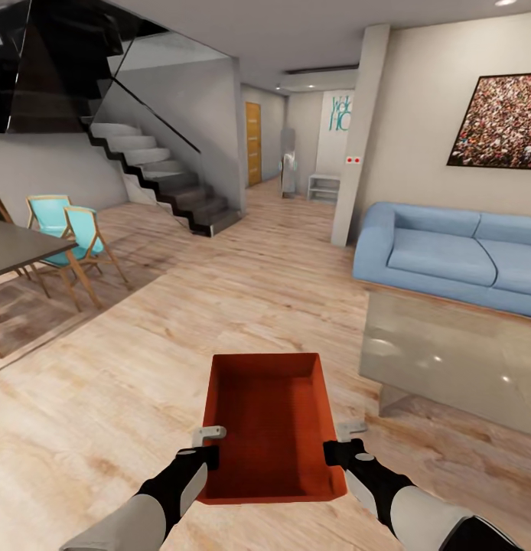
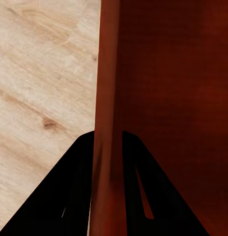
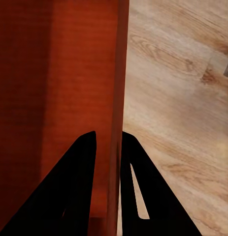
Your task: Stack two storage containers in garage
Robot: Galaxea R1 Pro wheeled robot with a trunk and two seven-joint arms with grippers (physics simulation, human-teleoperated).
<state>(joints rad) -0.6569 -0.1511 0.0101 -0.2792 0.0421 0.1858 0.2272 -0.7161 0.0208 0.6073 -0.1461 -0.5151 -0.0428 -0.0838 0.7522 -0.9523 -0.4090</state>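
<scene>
I hold one orange-red storage container [image 1: 269, 421] level in front of me, above the light wood planks of the living room. My left gripper [image 1: 212, 448] is shut on its left wall and my right gripper [image 1: 338, 442] is shut on its right wall. In the left wrist view the black fingers [image 2: 69, 196] straddle the container [image 2: 168, 98] wall, with the left gripper [image 2: 108, 142] clamped on it. The right wrist view shows the right gripper [image 3: 109, 140] pinching the container [image 3: 54, 98] wall the same way. The tray is empty. The garage is out of view.
A blue sofa [image 1: 449, 256] and a glass coffee table [image 1: 449, 360] stand at the right. A dark dining table [image 1: 21, 245] with teal chairs [image 1: 82, 237] is at the left. Stairs [image 1: 166, 180], a pillar [image 1: 361, 138] and a hallway with a wooden door [image 1: 252, 144] lie ahead.
</scene>
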